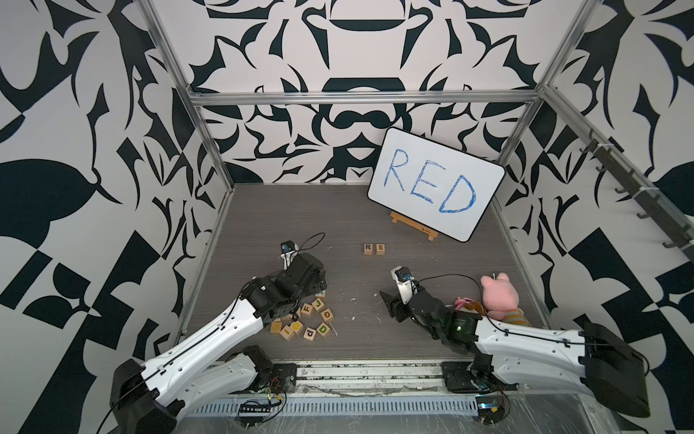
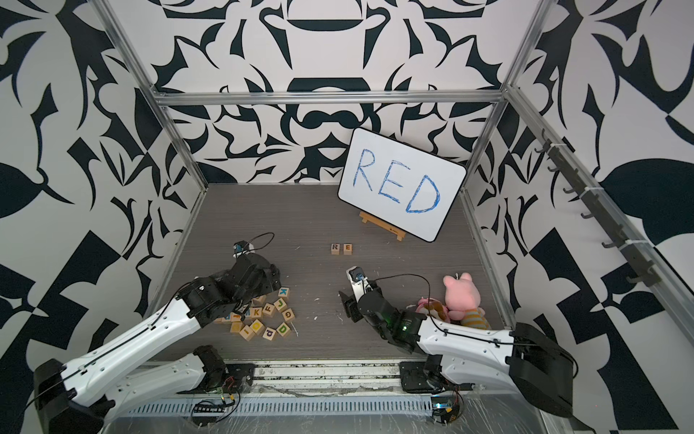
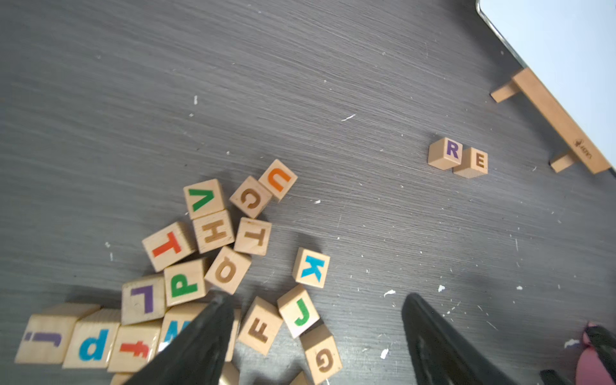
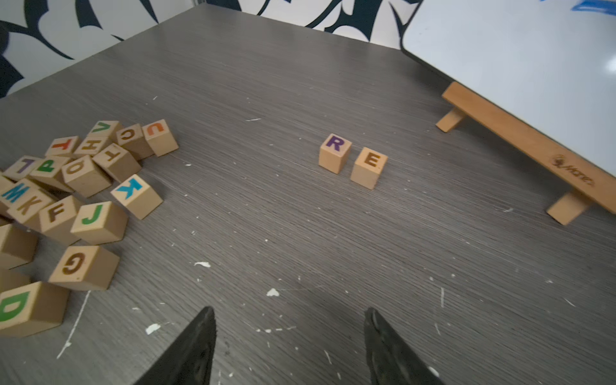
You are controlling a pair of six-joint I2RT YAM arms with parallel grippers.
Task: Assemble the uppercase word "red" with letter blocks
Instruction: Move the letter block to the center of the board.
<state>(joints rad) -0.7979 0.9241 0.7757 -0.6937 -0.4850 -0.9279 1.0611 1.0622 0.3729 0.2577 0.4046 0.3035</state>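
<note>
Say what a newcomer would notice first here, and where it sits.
The white board with blue "RED" stands at the back right. Mid-table the R block and E block sit side by side. A heap of blocks lies at the front left, a pink plush at the front right.

Robotics lab test cell: aluminium-extrusion frame (image 1: 360, 97) w/ black-&-white patterned panels (image 1: 75, 150) on three sides, grey wood-grain tabletop (image 1: 338, 210), left arm (image 1: 204, 340) & right arm (image 1: 533, 342) bolted to a base rail (image 1: 368, 372) at 6 o'clock, bare circuit board (image 1: 488, 409) & loose wiring beside it.
</note>
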